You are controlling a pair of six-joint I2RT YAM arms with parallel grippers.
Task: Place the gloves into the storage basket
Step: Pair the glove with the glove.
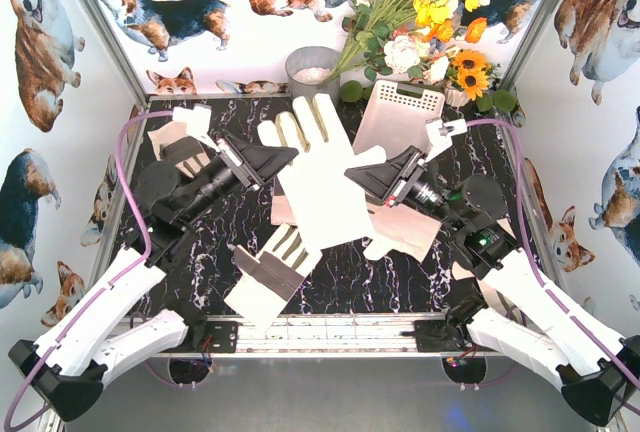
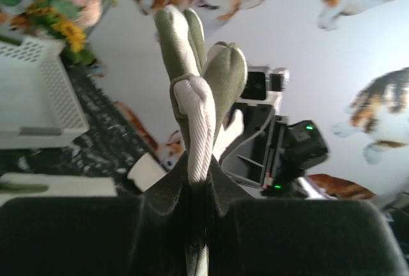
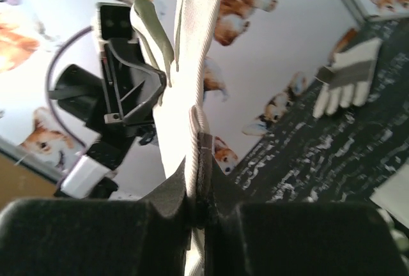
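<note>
Filling the bottom of the left wrist view, the dark fingers of the left gripper [image 2: 198, 193] are pinched tight on the held glove [image 2: 199, 71]. This cream glove with olive-grey panels rises straight up from the jaws through the middle of that frame. In the right wrist view, the right gripper [image 3: 197, 172] is likewise clamped on the glove's pale fabric, which runs up to the top edge there.

From above, this glove is spread flat in the centre of the frame, with its fingers pointing to the upper edge. The left gripper grips its left side and the right gripper its right side, so the two face each other across it. Both arms reach inward from the bottom corners, elbows bent outward and wrists angled towards the middle.

The storage basket [image 1: 395, 122] stands in the upper right of centre, just beyond the right gripper and apart from the held glove. All five gloves are outside it.

A second glove [image 1: 265, 277] with dark panels lies on the black marbled table [image 1: 340, 282] at lower centre. A third glove [image 1: 180, 152] lies partly under the left arm in the upper left. A pale fourth glove [image 1: 405, 234] lies beneath the right gripper. A grey bucket [image 1: 312, 72] and flowers [image 1: 420, 12] stand along the upper edge.
</note>
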